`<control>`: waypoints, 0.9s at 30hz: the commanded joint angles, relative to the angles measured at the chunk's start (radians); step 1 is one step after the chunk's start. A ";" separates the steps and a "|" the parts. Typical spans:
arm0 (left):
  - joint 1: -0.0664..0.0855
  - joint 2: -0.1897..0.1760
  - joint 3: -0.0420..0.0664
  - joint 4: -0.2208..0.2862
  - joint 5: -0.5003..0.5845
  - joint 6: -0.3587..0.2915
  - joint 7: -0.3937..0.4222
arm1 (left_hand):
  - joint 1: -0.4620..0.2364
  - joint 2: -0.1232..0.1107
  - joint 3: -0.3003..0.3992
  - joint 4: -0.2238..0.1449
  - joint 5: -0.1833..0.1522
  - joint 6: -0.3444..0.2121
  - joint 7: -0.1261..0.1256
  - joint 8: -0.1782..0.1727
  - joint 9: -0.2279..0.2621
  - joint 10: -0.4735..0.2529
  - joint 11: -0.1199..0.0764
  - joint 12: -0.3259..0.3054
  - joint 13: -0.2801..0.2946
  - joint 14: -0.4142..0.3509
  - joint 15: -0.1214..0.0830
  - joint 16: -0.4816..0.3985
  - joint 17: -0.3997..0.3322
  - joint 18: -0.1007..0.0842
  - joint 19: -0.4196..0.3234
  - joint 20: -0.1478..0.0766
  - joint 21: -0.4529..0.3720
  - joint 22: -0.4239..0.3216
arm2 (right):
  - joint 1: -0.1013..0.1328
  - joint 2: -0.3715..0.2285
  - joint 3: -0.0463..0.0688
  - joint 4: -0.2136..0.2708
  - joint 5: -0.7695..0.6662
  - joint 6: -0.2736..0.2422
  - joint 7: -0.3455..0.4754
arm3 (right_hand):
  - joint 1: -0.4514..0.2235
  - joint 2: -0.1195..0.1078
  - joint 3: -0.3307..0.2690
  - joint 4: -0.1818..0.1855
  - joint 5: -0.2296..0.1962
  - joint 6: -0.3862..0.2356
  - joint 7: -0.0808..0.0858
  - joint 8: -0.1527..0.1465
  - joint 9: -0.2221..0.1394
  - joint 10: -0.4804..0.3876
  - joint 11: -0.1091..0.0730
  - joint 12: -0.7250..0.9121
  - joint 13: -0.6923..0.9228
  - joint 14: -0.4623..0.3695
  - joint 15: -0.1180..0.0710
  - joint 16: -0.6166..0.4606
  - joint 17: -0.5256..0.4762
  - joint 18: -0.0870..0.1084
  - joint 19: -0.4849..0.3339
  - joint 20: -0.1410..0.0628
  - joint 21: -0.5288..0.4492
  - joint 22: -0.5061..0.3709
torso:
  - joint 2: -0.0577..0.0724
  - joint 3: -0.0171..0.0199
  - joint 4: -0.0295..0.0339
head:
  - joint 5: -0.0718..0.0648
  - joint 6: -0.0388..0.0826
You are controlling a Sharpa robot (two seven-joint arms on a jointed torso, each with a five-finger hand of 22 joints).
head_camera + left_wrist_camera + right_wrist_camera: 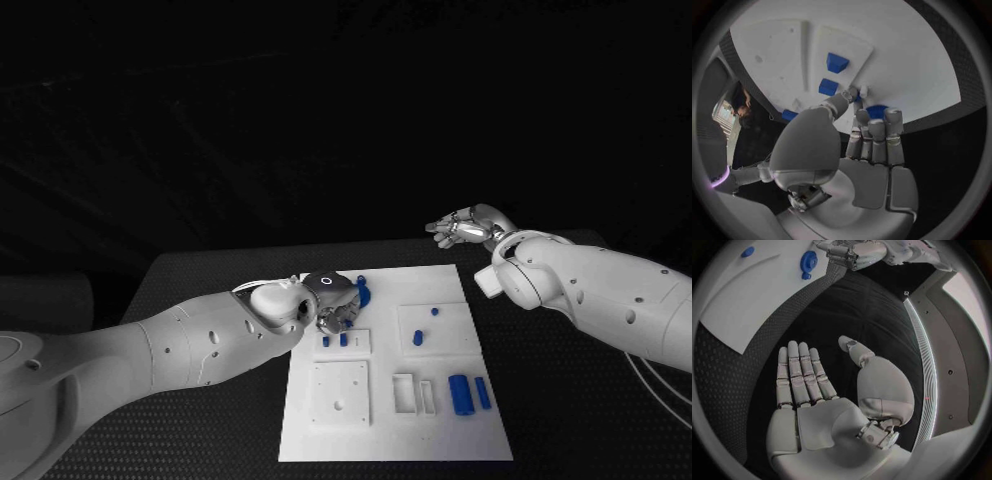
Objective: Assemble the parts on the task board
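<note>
On the black table [202, 270] lies the white task board [392, 420], and the left hand [329, 300] is down over its far left part, close to a blue gear-shaped part [362, 292] near the board's far edge. In the left wrist view the left hand [856, 150] reaches onto the board with its fingertips [893, 116] bunched around a blue part [877, 111] beside a small white peg, the thumb tip close by; whether it actually grips that part I cannot tell. Two small blue blocks [836, 62] sit on a raised white plate just beyond the fingers. Nearer the robot, two blue bars [462, 394] lie beside white slots on the board's right side, and a blue peg [418, 337] sits on a square plate. The right hand [469, 228] hovers off the board past its far right corner; the right wrist view shows the right hand [826, 395] flat with fingers straight, close together and holding nothing above the table.
</note>
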 commanded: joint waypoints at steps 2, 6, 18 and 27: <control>-0.004 -0.012 0.002 0.010 0.096 -0.073 0.025 | -0.004 0.009 0.001 0.003 -0.003 0.000 0.003 -0.001 -0.001 0.008 0.000 0.006 0.000 0.008 0.000 -0.002 0.001 0.008 0.010 -0.094 0.005 0.003 | -0.001 0.000 0.001 0.001 -0.007 0.013 0.007 | -0.001 0.010 -0.004 -0.004 0.004 0.002 0.005 0.005 -0.002 -0.002 -0.004 0.004 -0.001 -0.004 -0.001 0.005 -0.001 0.015 0.002 0.007 -0.005 0.001 | 0.000 -0.0002 0.0013 | -0.002 0.003; -0.004 -0.019 0.007 0.014 0.161 -0.108 0.041 | -0.005 0.009 0.002 0.005 -0.003 -0.001 0.004 -0.003 -0.003 0.011 0.000 0.006 0.000 0.011 0.000 -0.003 0.002 0.009 0.014 -0.095 0.006 0.003 | -0.001 0.000 0.001 0.001 -0.007 0.013 0.008 | -0.002 0.010 -0.004 -0.004 0.004 0.002 0.005 0.005 -0.002 -0.002 -0.004 0.004 -0.001 -0.004 -0.001 0.005 -0.001 0.015 0.002 0.007 -0.005 0.002 | 0.000 -0.0008 0.0010 | -0.002 0.003; -0.004 -0.057 0.032 0.033 0.397 -0.136 0.072 | -0.008 0.008 0.002 0.008 -0.002 -0.008 0.006 -0.010 -0.007 0.014 0.002 0.002 -0.001 0.016 0.001 -0.008 0.002 0.010 0.017 -0.096 0.005 0.001 | -0.003 -0.002 0.001 0.001 -0.007 0.013 0.008 | -0.002 0.011 -0.004 -0.004 0.004 0.002 0.004 0.005 -0.002 -0.002 -0.004 0.004 -0.002 -0.004 -0.001 0.005 -0.001 0.015 0.002 0.007 -0.006 0.002 | -0.001 0.0003 0.0019 | 0.001 0.005; -0.007 -0.087 0.031 0.033 0.551 -0.106 0.095 | -0.011 0.006 -0.001 0.006 -0.002 -0.013 0.008 -0.014 -0.010 0.012 0.004 0.000 -0.002 0.016 0.003 -0.013 0.003 0.010 0.016 -0.095 0.002 0.001 | -0.003 -0.005 0.001 0.002 -0.007 0.013 0.008 | -0.002 0.011 -0.004 -0.004 0.004 0.002 0.004 0.005 -0.002 -0.002 -0.004 0.004 -0.002 -0.004 -0.001 0.005 -0.001 0.015 0.001 0.007 -0.006 0.002 | 0.000 0.0000 0.0014 | 0.005 0.004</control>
